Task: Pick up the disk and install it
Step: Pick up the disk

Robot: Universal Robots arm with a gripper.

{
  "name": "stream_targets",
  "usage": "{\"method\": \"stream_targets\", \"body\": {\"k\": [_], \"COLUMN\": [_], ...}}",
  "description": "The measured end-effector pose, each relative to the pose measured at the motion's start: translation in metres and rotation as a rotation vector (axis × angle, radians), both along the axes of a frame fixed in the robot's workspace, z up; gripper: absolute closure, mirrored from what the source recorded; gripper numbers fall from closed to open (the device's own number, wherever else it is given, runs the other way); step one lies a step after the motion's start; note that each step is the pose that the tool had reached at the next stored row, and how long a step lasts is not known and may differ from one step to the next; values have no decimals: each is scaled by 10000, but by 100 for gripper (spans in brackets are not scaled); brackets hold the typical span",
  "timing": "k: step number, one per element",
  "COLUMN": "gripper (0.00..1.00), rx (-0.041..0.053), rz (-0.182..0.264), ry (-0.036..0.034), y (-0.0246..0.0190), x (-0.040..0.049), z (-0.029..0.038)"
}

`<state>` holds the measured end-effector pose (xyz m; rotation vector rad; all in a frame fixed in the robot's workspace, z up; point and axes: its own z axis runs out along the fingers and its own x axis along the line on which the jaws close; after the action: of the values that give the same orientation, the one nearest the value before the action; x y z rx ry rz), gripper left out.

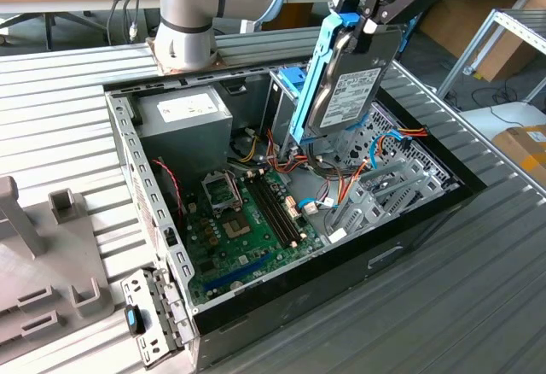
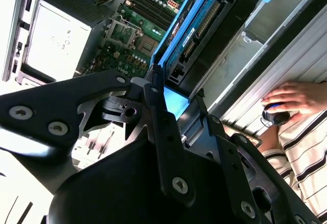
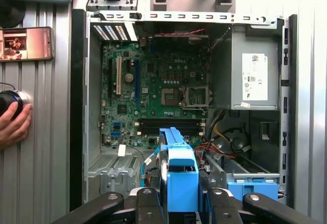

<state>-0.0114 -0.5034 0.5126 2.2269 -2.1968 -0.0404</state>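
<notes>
disk point(image 1: 357, 84) status: clamped in your gripper point(image 1: 363, 22), which is closed on the disk's upper end. the drive hangs steeply tilted, nearly on edge, in the air above the open computer case point(image 1: 128, 160). its blue rail point(image 1: 314, 75) faces the exterior view's left, and its labelled metal face faces the exterior view's right. the disk's lower end sits over the drive bay region, near the orange and blue cables point(image 1: 384, 148). you cannot tell from these views whether it touches anything there.

in the first wrist view the rail end sits between your 2 black fingers point(image 3: 149, 203), with the green motherboard point(image 3: 153, 96) and grey power supply point(image 3: 254, 78) beyond it. the case lies on its side on the ribbed metal table point(image 1: 478, 306). a person's hand point(image 3: 14, 124) rests on the table just outside the case, on a small dark round object, near a phone point(image 3: 25, 43).
</notes>
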Motion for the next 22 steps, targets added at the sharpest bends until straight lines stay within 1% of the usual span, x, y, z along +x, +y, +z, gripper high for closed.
{"method": "stream_targets", "body": {"k": [1,3,4,5,6,8,11,14,17,22], "gripper": [64,64,64,64,64,64,64,64,64,64], "rx": [0,0,1,-1,0,1,1,1,1,0], "rz": [1,0,-1,-1,-1,-1,-1,-1,-1,-1], "ry": [0,0,0,0,0,0,0,0,0,0], "y": [-5,-30,-53,-103,-121,-151,-174,-217,-302,-393], "x": [1,2,3,6,7,7,9,12,17,21], "z": [0,0,0,0,0,0,0,0,-1,0]}}
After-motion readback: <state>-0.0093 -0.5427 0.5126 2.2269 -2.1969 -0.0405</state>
